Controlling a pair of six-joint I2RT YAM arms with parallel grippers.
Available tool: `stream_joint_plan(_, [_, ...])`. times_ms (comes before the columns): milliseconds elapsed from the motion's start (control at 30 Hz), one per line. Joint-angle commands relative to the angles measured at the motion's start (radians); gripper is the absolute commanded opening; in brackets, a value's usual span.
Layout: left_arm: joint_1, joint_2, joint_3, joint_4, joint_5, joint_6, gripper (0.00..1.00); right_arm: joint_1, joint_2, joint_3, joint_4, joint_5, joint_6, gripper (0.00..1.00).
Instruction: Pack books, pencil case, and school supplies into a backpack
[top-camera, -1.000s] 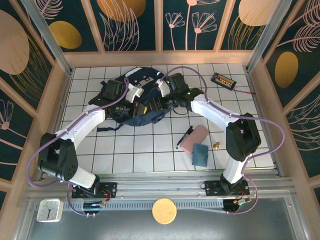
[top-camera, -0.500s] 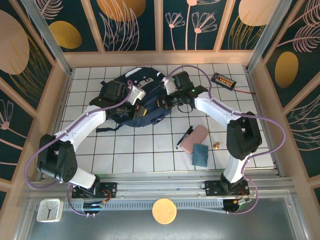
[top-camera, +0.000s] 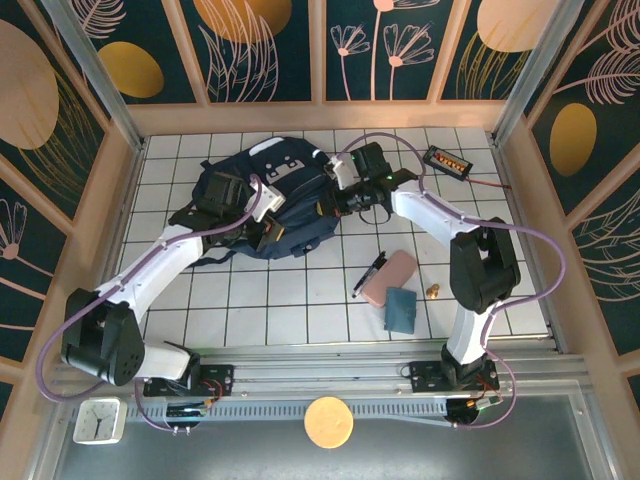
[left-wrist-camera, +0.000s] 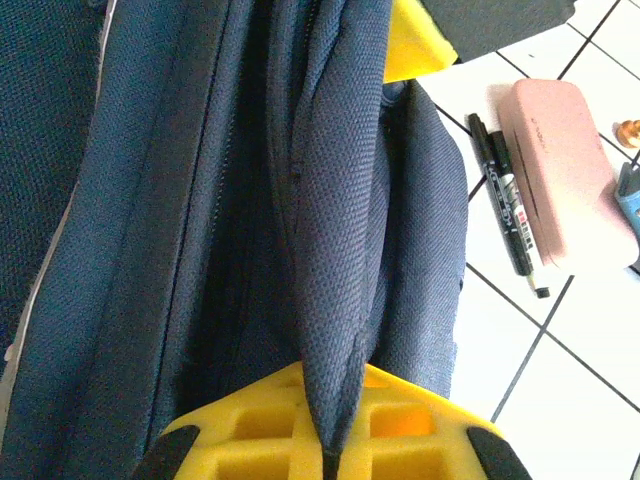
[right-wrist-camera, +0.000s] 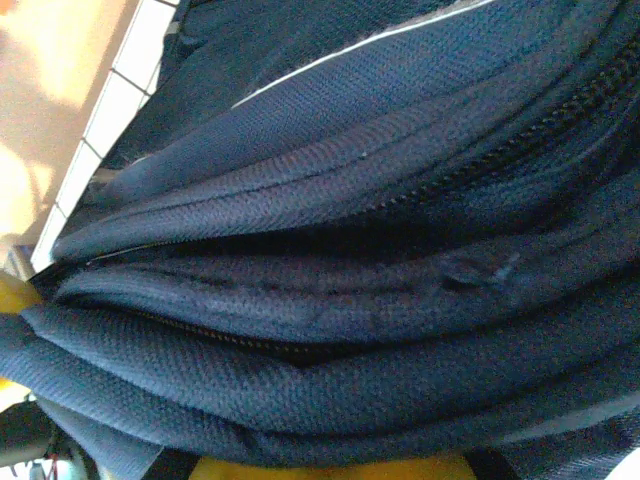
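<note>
The navy backpack (top-camera: 265, 195) lies at the back of the tiled table. My left gripper (top-camera: 262, 226) is shut on a fold of the backpack's fabric (left-wrist-camera: 335, 330), pinched between its yellow pads (left-wrist-camera: 250, 435). My right gripper (top-camera: 335, 200) is at the bag's right edge, shut, with backpack fabric (right-wrist-camera: 330, 300) bunched over its jaws so its fingertips are hidden. The pink pencil case (top-camera: 390, 277) (left-wrist-camera: 570, 170) lies on the tiles right of the bag. A black pen (top-camera: 367, 275) (left-wrist-camera: 508, 205) lies beside it, and the teal item (top-camera: 402, 309) just in front. The books are hidden.
A black tray with orange pieces (top-camera: 446, 160) sits at the back right. A small brass-coloured object (top-camera: 433, 291) lies right of the pencil case. Wooden walls enclose the table on three sides. Bare tiles stretch across the front.
The right gripper closed and drew up and right to the bag's edge. The left arm shifted left with the fabric. The bag's opening has closed, and the yellow of the gripper pads still shows.
</note>
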Motion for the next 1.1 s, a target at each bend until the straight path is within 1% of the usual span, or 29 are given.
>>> stream_joint_plan(0, [0.039, -0.102, -0.010, -0.121, -0.051, 0.053, 0.00, -0.140, -0.064, -0.061, -0.030, 0.205, -0.039, 0.00])
stream_joint_plan(67, [0.040, -0.100, -0.005, -0.130, -0.077, 0.069, 0.00, -0.140, -0.106, -0.109, -0.010, 0.174, -0.059, 0.00])
stream_joint_plan(100, [0.040, -0.100, -0.002, -0.135, -0.087, 0.075, 0.00, -0.141, -0.111, -0.120, -0.013, 0.177, -0.073, 0.00])
stream_joint_plan(233, [0.042, -0.110, 0.002, -0.148, -0.110, 0.096, 0.00, -0.146, -0.104, -0.142, -0.021, 0.268, -0.171, 0.00])
stream_joint_plan(367, [0.045, -0.119, -0.012, -0.166, -0.127, 0.128, 0.00, -0.150, -0.125, -0.176, 0.049, 0.365, -0.292, 0.00])
stream_joint_plan(433, [0.045, -0.125, -0.022, -0.174, -0.149, 0.139, 0.00, -0.151, -0.145, -0.190, 0.089, 0.376, -0.309, 0.00])
stream_joint_plan(467, [0.044, -0.128, -0.027, -0.176, -0.152, 0.143, 0.00, -0.150, -0.153, -0.187, 0.095, 0.353, -0.308, 0.00])
stream_joint_plan(567, [0.044, -0.137, -0.039, -0.153, -0.112, 0.134, 0.00, -0.129, -0.164, -0.186, 0.100, 0.279, -0.299, 0.00])
stream_joint_plan(600, [0.044, -0.139, -0.043, -0.145, -0.088, 0.131, 0.07, -0.117, -0.171, -0.194, 0.108, 0.254, -0.293, 0.00])
stream_joint_plan(633, [0.044, -0.140, -0.044, -0.133, -0.070, 0.125, 0.10, -0.109, -0.174, -0.199, 0.107, 0.205, -0.286, 0.00])
stream_joint_plan(733, [0.044, -0.139, -0.029, -0.133, -0.061, 0.124, 0.10, -0.082, -0.185, -0.232, 0.139, 0.054, -0.246, 0.00])
stream_joint_plan(767, [0.044, -0.139, -0.025, -0.137, -0.064, 0.127, 0.10, -0.077, -0.183, -0.241, 0.149, 0.002, -0.235, 0.07])
stream_joint_plan(800, [0.044, -0.141, -0.022, -0.142, -0.072, 0.130, 0.10, -0.076, -0.172, -0.245, 0.161, -0.049, -0.216, 0.21])
stream_joint_plan(833, [0.045, -0.142, -0.023, -0.146, -0.079, 0.133, 0.10, -0.075, -0.159, -0.246, 0.172, -0.074, -0.190, 0.34])
stream_joint_plan(900, [0.044, -0.144, -0.023, -0.150, -0.084, 0.137, 0.09, -0.076, -0.138, -0.243, 0.189, -0.084, -0.175, 0.46])
stream_joint_plan(1000, [0.044, -0.149, -0.026, -0.149, -0.077, 0.129, 0.07, -0.075, -0.121, -0.252, 0.223, -0.077, -0.192, 0.50])
stream_joint_plan(1067, [0.044, -0.153, -0.028, -0.150, -0.075, 0.129, 0.06, -0.074, -0.110, -0.261, 0.240, -0.086, -0.218, 0.51])
